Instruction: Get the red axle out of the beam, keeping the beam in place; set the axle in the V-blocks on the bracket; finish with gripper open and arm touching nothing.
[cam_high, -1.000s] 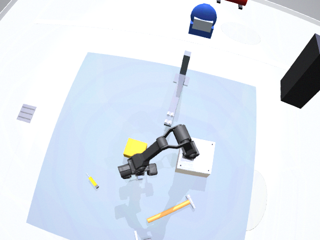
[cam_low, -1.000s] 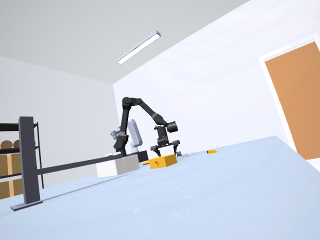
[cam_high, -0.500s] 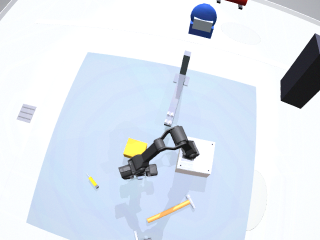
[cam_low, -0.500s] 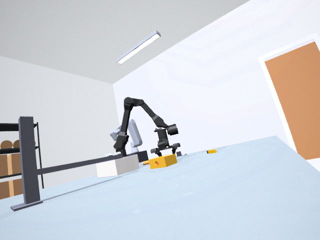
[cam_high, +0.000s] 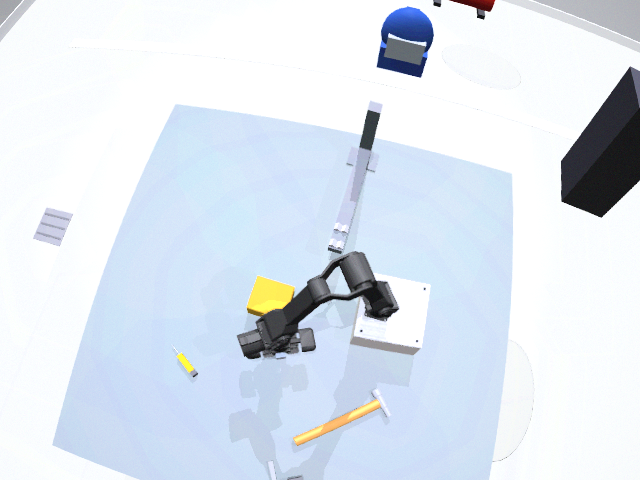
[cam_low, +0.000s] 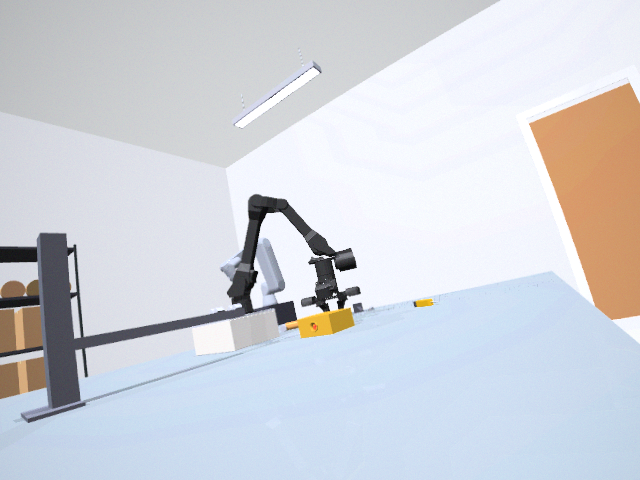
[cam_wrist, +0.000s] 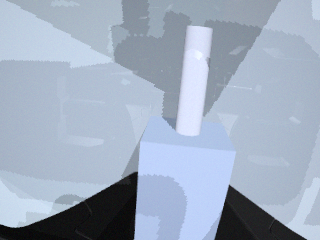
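- Left on the mat, a yellow-handled tool (cam_high: 186, 364) (cam_low: 424, 303)
- Yellow beam (cam_high: 271, 293) (cam_low: 330, 322), red axle (cam_low: 313, 326) in its hole
- Gripper (cam_high: 279, 351) (cam_low: 333, 308) (cam_wrist: 184, 179), clamped on a pale block (cam_wrist: 186, 160) with a rod (cam_wrist: 195, 82)
- Bracket (cam_high: 356, 180) (cam_low: 149, 329), V-blocks (cam_high: 338, 243) unfilled

the top view looks steeply down from high above the blue mat (cam_high: 206, 206), turned askew so the mat's edges slant, and far enough back to take in floor around it; the exterior view looks from low beside the mat, across its surface and slightly upward to the walls and ceiling light (cam_low: 277, 96), with the dark upright post (cam_low: 59, 320) nearer than the arm (cam_high: 305, 304) (cam_low: 258, 227). the wrist view faces down from very near a pale block (cam_wrist: 185, 185) with a pale rod (cam_wrist: 195, 82), while the top and exterior views share the arm, yellow block (cam_high: 269, 294) (cam_low: 325, 324) and white box (cam_high: 398, 315) (cam_low: 214, 336).
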